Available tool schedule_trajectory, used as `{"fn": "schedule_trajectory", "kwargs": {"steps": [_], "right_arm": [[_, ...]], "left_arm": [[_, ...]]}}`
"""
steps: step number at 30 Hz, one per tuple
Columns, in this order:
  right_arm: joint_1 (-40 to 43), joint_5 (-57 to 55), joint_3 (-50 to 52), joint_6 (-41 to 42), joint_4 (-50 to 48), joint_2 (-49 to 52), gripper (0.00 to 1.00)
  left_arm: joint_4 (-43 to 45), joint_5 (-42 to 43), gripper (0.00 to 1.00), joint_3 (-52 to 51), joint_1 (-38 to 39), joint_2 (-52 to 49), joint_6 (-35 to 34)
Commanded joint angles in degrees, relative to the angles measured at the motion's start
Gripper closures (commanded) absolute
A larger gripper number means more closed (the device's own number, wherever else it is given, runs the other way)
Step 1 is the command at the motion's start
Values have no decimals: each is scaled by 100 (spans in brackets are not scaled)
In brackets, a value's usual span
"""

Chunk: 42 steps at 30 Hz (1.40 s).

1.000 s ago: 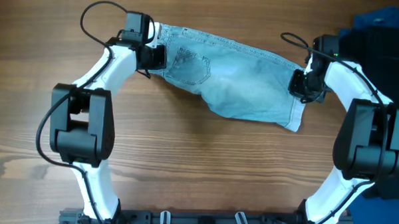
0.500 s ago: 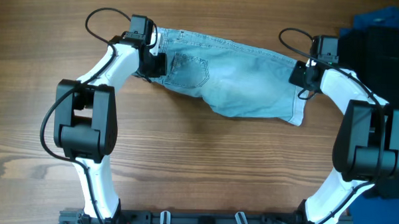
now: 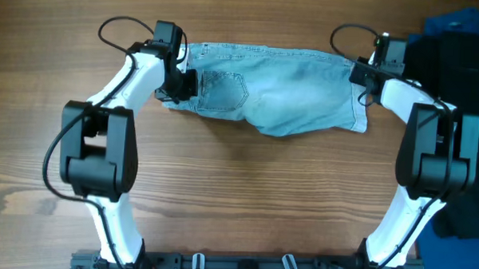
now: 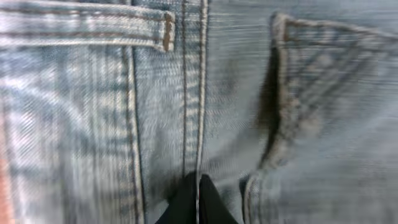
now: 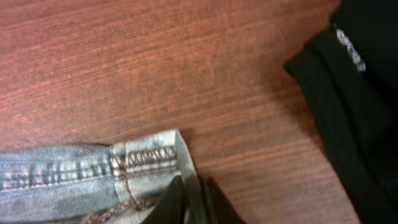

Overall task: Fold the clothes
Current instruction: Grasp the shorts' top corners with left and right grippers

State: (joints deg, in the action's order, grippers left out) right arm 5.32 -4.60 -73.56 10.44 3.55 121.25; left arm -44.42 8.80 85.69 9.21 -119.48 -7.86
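- The wooden table (image 3: pixel 245 199) I work at, brown with its grain running side to side, fills the overhead view under soft, even light.
- A black garment (image 3: pixel 458 62) lies at my right edge of the table, pale lettering on it.
- A dark blue cloth (image 3: pixel 463 21) sits in the far right corner.
- A black rail (image 3: pixel 243 266) lines the near edge.

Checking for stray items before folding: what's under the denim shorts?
Only the wooden table shows around the denim shorts; whatever lies beneath them is covered.
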Motion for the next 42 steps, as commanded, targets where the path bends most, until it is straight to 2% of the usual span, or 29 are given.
{"fn": "schedule_trajectory", "kwargs": {"steps": [1, 2, 3, 4, 5, 6, 8, 11, 15, 16, 24, 25, 27, 29, 30, 31, 32, 35, 40, 42], "right_arm": [[0, 334, -732, -170, 605, -140, 70], [0, 334, -1008, -256, 1005, -286, 66], [0, 337, -1491, -304, 1812, -535, 62], [0, 339, -1687, -308, 2177, -649, 60], [0, 367, -1856, -459, 2522, -739, 58], [0, 619, -1950, -1040, 2900, -802, 51], [0, 949, -1943, -1491, 3195, -739, 50], [2, 1062, -1932, -1480, 3274, -468, 58], [31, 1060, -1932, -1392, 3095, 50, 57], [46, 1062, -1932, -1316, 2986, 186, 51], [109, 890, -1932, -850, 2820, 669, 52], [109, 892, -1932, -702, 2822, 752, 57], [109, 914, -1932, -573, 2820, 782, 80], [109, 914, -1934, -575, 2820, 761, 92], [109, 914, -1934, -575, 2846, 758, 96], [109, 914, -1934, -575, 2870, 754, 96], [109, 914, -1934, -575, 2889, 754, 95], [109, 914, -1934, -575, 2914, 754, 96], [109, 914, -1934, -575, 2931, 754, 96], [109, 914, -1932, -575, 2955, 754, 96]], "left_arm": [[470, -55, 95, -59, -55, 935, -55], [621, -55, 88, -59, -55, 1119, -55], [944, -59, 76, -59, -57, 1569, -52], [1095, -74, 60, -59, -85, 1777, -52], [1187, -98, 38, -59, -111, 1910, -11], [1222, -96, 13, -59, -173, 2050, 85], [1163, -98, 0, -59, -238, 2138, 103], [1172, -339, 0, -59, -420, 2114, 109], [1095, -334, 0, -61, -647, 1976, 96], [1049, -337, 0, -61, -704, 1945, 98], [940, -339, 0, -61, -918, 1917, 98], [911, -337, 0, -61, -918, 1917, 96], [905, -339, 0, -61, -918, 1917, 98], [907, -356, 2, -61, -918, 1917, 96], [905, -354, 11, -61, -918, 1902, 94], [898, -356, 15, -61, -918, 1880, -46], [898, -354, 16, -61, -918, 1827, -273], [1062, -308, 11, -61, -916, 1364, -767], [1722, 533, 11, -61, -918, 339, -772], [1899, 597, 13, -61, -916, 157, -918]]}}
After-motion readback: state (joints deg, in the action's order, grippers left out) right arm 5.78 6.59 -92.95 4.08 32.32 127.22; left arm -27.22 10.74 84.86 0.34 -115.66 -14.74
